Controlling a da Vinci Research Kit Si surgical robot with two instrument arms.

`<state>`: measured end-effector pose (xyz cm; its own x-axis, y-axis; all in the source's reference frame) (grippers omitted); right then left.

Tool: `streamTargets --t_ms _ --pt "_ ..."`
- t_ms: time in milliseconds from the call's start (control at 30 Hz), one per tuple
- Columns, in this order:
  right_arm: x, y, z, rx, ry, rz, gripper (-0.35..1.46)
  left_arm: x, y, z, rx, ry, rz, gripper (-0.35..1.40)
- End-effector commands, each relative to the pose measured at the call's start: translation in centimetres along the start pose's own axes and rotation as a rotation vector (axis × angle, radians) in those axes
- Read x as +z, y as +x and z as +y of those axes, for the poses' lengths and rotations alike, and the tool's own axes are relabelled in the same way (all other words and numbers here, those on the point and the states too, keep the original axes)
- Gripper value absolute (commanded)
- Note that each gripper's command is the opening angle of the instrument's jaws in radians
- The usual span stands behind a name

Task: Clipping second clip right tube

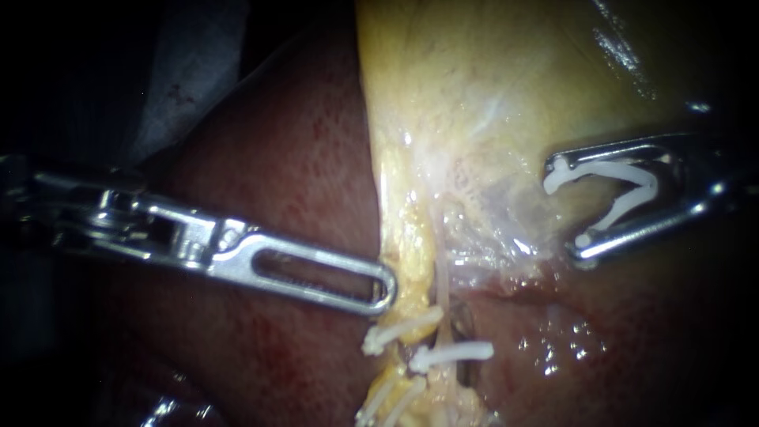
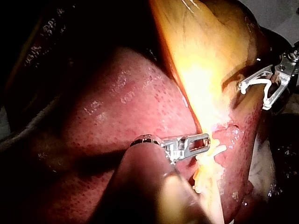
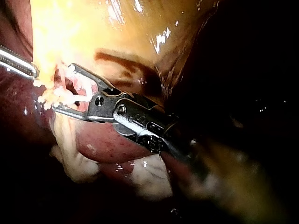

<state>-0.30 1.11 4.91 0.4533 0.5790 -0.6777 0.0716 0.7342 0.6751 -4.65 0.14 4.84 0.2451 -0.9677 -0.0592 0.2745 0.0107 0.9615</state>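
While my right instrument (image 1: 568,209) hangs over the gallbladder (image 1: 490,79), its jaws stand wide apart with one open white clip (image 1: 613,168) seated between them, and they close on no tissue. Just past the jaw tips the yellow wall thins to a pale, glistening film. Beyond that, the right tube (image 1: 444,292) runs down as a thin pale strand, apart from my jaws and not between them. It carries one shut clip (image 1: 449,353). A second shut clip (image 1: 391,332) sits on the yellow strand beside it, and two more lie lower, partly cut off, so I count five clips with the one I carry. My left instrument (image 1: 387,289) touches that yellow strand with its slotted tip, and I cannot tell whether it has hold of it. Underneath everything lies the liver (image 1: 292,158), dark red, wet and speckled. Around it is darkness, apart from one grey patch (image 1: 190,71).
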Motion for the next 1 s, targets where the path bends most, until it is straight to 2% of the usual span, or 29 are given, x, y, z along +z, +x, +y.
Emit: streamTargets --t_ms 33,167,333,533,800,1000 --pt "0.0 0.0 0.0 0.0 0.0 0.0 0.6 -0.02 0.0 -0.01 0.0 0.001 0.001 -0.35" --pt "0.01 -0.02 -0.02 -0.001 0.0 0.0 0.59 -0.15 -0.01 -0.08 -0.003 0.01 0.012 -0.35" --pt "0.08 -0.07 -0.05 -0.006 -0.007 0.0 0.58 -0.39 -0.05 -0.19 -0.008 0.009 -0.002 -0.35" --pt "0.35 -0.25 -0.11 0.016 0.013 -0.008 0.58 -0.66 -0.1 -0.31 -0.018 0.007 -0.019 -0.35" --pt "0.82 -0.55 -0.17 0.051 0.053 -0.028 0.58 -0.75 -0.13 -0.45 -0.025 0.01 -0.022 -0.35" --pt "1.04 -0.73 -0.19 0.063 0.059 -0.035 0.57 -0.8 -0.14 -0.52 -0.029 0.01 -0.025 -0.35"
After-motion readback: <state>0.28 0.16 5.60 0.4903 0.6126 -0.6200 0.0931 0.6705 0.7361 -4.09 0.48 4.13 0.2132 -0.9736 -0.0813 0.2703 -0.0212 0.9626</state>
